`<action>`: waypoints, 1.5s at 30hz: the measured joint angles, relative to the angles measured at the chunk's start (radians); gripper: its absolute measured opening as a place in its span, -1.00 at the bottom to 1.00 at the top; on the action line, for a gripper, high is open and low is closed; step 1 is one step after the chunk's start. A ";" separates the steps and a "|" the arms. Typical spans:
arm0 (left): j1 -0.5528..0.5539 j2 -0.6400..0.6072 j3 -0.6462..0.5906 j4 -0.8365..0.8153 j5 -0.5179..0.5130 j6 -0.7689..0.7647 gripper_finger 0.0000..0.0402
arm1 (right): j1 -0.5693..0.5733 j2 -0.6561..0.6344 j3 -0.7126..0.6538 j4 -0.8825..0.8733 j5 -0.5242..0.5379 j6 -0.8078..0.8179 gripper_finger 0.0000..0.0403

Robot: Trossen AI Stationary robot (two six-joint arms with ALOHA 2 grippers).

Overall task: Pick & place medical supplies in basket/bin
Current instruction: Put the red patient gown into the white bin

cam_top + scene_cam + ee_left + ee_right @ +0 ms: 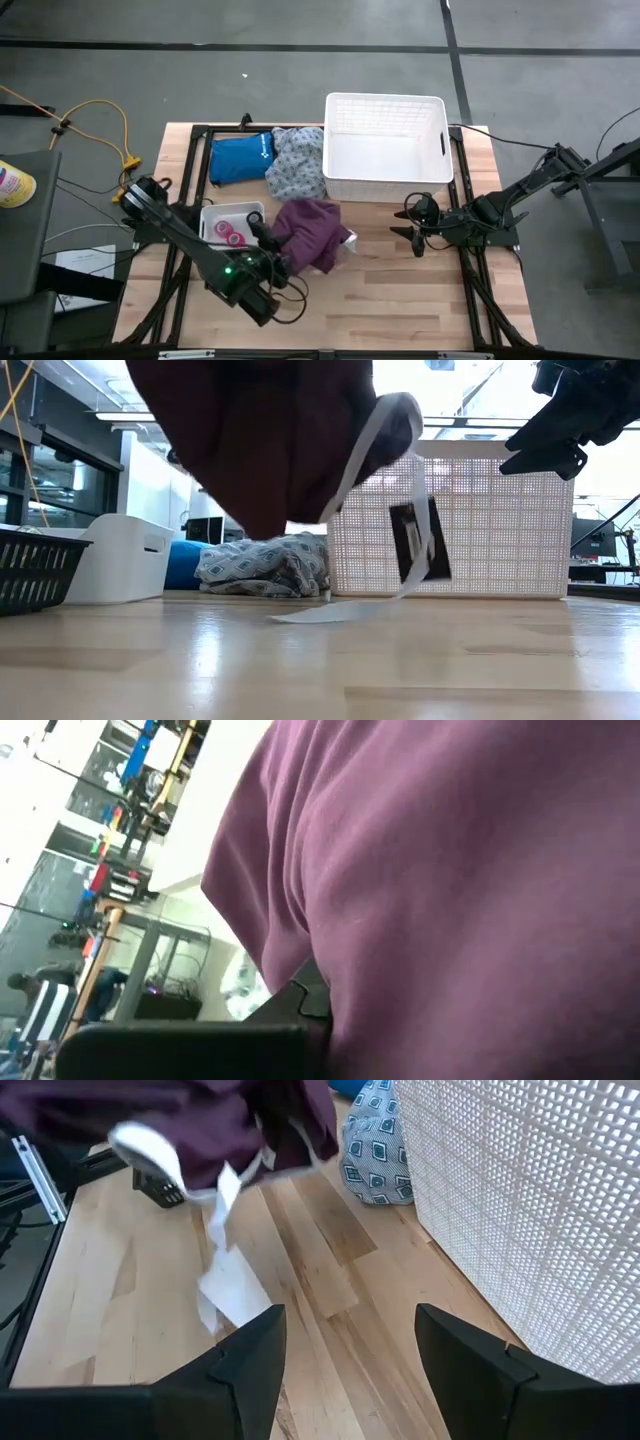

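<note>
My left gripper (268, 243) is clamped on the maroon garment (308, 232), lifted clear of the tabletop (400, 290) near its middle, white tags dangling; my right gripper (412, 222) hovers half open just beside the white basket (386, 147) at the far edge.

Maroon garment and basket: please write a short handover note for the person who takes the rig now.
Left gripper: shut on maroon garment, lifted off the table, its white straps hanging.
Right gripper: open, empty, beside the basket.
Basket: nothing seen inside.
Grey-patterned garment and blue pouch lie left of the basket; pink rolls in the tray.
Done: garment picked. Left: everything into the basket.
</note>
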State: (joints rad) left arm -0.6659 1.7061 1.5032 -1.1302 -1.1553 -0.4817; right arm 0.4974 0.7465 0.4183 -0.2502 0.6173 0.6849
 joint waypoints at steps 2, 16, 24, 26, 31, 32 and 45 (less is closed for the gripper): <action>0.007 -0.021 0.000 -0.014 -0.005 0.007 -0.83 | 0.000 0.000 0.000 0.000 0.000 0.000 0.05; -0.007 -0.186 0.000 -0.073 0.005 0.005 -0.83 | 0.000 0.000 0.000 0.000 0.000 0.000 0.05; -0.021 -0.247 0.000 -0.070 0.002 -0.001 -0.83 | 0.000 0.000 0.000 0.000 0.000 0.000 0.05; -0.021 -0.262 0.000 -0.070 -0.001 0.001 -0.83 | 0.000 0.000 0.000 0.000 0.000 0.000 0.05; -0.020 -0.314 0.000 -0.070 -0.057 0.004 -0.83 | 0.000 0.000 0.000 0.000 0.000 0.000 0.05; -0.020 -0.326 0.000 -0.069 -0.076 0.004 -0.83 | 0.000 0.000 0.000 0.000 0.000 0.000 0.05; 0.057 -0.376 0.000 0.019 -0.270 0.064 -0.83 | 0.000 0.000 0.000 0.000 0.000 0.000 0.05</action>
State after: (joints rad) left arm -0.6087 1.3304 1.5032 -1.1112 -1.4249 -0.4179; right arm 0.4976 0.7464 0.4183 -0.2501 0.6173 0.6849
